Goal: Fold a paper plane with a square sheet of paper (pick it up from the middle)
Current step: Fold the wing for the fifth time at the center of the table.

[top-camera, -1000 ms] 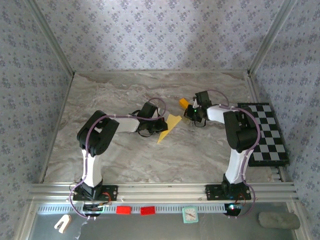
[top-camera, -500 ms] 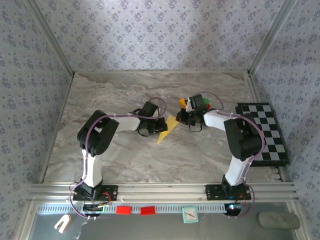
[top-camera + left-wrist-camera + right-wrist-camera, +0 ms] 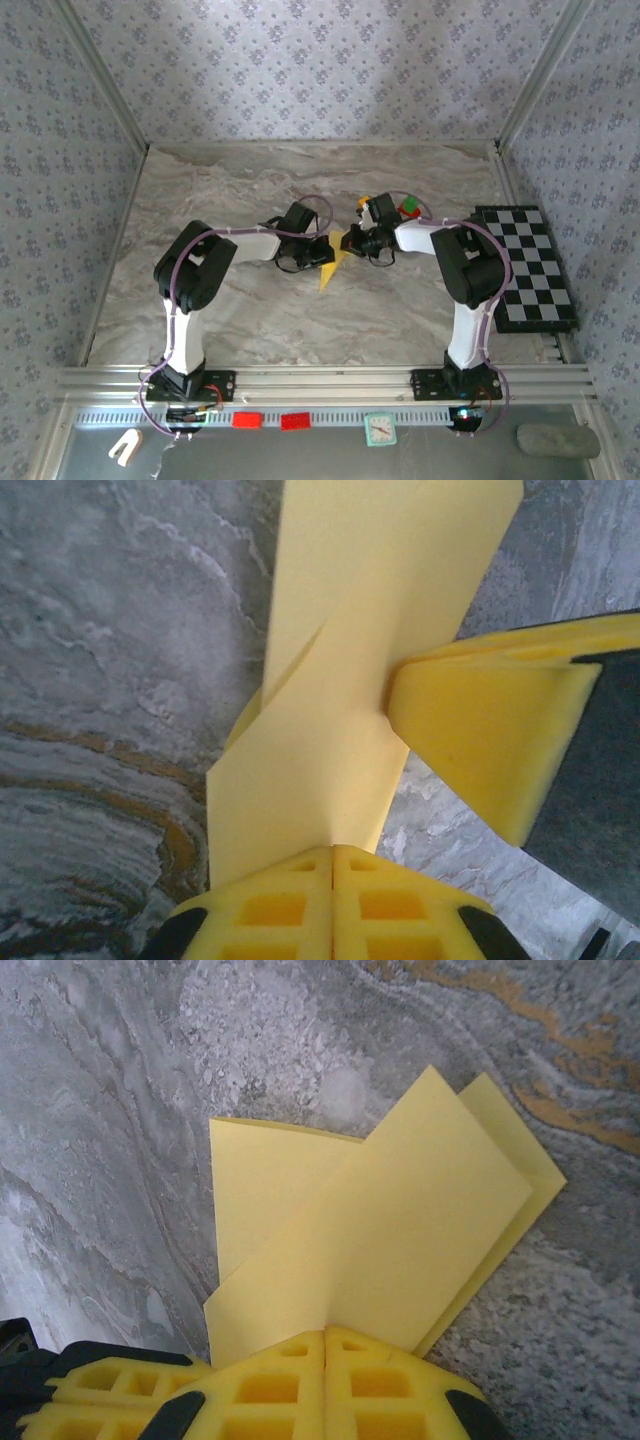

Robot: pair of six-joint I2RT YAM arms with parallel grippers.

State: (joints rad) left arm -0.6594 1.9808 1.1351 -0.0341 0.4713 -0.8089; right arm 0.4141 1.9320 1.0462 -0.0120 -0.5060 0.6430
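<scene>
The square sheet of paper is folded into a narrow, pointed yellow paper plane [image 3: 330,268] near the middle of the table. My left gripper [image 3: 322,254] is shut on its left side; in the left wrist view the paper plane [image 3: 320,720] rises out of the closed left gripper [image 3: 333,848]. My right gripper [image 3: 352,243] is shut on the opposite edge. The right wrist view shows layered flaps of the paper plane [image 3: 400,1220] pinched in the right gripper [image 3: 325,1332]. One right finger [image 3: 490,740] touches the paper in the left wrist view.
A black-and-white checkered board [image 3: 535,265] lies at the right edge of the marble table [image 3: 220,190]. A small orange-yellow block [image 3: 363,203] and a green-and-red block [image 3: 408,208] sit just behind the right gripper. Patterned walls close in the sides and back.
The right gripper swung left from beside the blocks to the paper and now pinches it. The paper's free point still points down toward the near edge. The left arm barely moved.
</scene>
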